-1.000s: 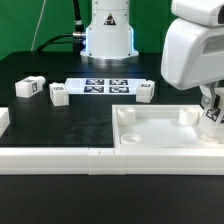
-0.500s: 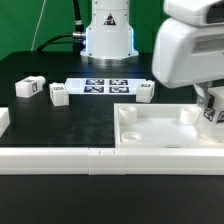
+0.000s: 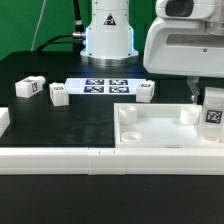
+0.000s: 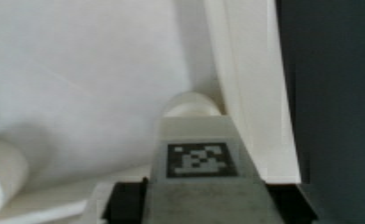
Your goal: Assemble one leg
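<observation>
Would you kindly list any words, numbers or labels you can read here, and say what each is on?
No words or numbers are legible in either view.
Besides a triangular warning label on the robot's base, only black-and-white marker tags show, patterns rather than text, for instance on the leg and on the marker board.

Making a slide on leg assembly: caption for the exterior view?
The gripper holds the leg at the tray-like piece's edge; three other legs lie near the marker board.
</observation>
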`<state>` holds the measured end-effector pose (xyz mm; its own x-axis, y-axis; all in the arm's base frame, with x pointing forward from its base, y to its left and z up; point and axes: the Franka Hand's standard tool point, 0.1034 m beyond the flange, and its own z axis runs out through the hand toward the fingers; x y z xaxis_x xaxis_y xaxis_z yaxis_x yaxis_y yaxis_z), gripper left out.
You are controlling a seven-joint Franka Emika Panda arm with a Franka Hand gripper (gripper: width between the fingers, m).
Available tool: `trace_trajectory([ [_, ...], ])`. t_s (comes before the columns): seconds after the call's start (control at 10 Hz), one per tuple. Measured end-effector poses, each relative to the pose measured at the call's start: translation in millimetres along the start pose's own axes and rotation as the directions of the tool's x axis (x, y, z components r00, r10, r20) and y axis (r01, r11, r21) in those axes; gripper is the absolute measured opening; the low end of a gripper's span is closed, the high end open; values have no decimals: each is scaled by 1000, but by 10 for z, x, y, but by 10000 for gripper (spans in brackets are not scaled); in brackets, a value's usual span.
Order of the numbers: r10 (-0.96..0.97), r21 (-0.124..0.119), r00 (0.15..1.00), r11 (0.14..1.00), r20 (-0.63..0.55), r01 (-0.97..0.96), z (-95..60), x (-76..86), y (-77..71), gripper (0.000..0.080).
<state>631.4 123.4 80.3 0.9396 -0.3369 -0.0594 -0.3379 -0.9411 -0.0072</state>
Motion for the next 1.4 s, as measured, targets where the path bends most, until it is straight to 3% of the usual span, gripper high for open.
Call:
trace_trajectory([
  [0.3, 379, 5, 925, 925, 4, -379, 6, -15, -22, 294],
  [0.7, 619, 7, 785, 785, 17, -619, 10, -20, -48, 294],
  [0.8, 588, 8, 808, 808, 16, -588, 13, -22, -49, 294],
  [0.9, 555, 8, 832, 832, 16, -555, 14, -23, -49, 495],
  [1.0, 515, 8, 857, 857, 16, -516, 21, -22, -46, 598],
  [1.2, 231, 7, 973, 973, 13, -231, 25, -6, -21, 640],
  [1.4, -16, 11, 1000, 1000, 11, 16, 26, 0, -11, 648],
])
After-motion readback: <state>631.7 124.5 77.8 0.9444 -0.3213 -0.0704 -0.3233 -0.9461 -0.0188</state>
